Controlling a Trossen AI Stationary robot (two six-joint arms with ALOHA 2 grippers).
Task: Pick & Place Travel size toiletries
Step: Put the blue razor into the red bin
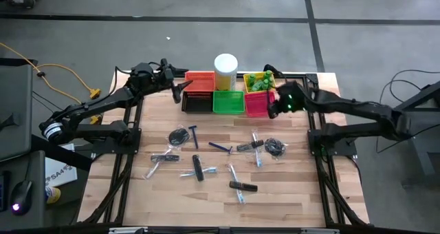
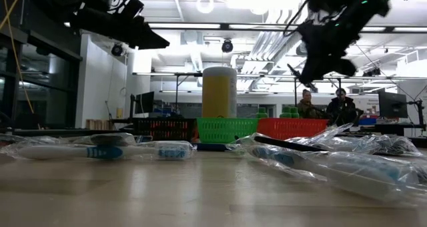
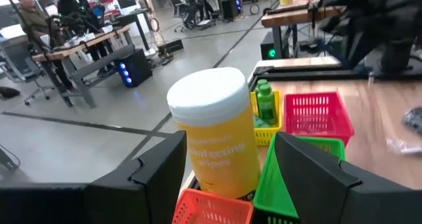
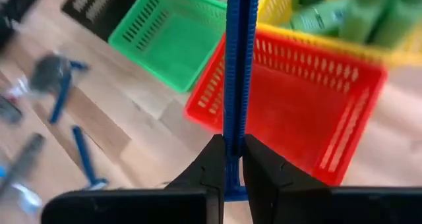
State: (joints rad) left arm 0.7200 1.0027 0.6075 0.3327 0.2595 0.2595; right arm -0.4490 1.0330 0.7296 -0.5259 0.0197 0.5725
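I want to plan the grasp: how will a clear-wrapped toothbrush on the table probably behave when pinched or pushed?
The wrapped toothbrush lies flat, so it should slide rather than roll. Its glossy, crinkled film looks loose; fingers may slip or catch only wrapper. It seems light, so a push could spin it against its neighbour.

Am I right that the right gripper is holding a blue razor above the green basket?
Not quite: the right gripper, shut on the blue razor, is above the red basket, not the green basket, as the right wrist view shows.
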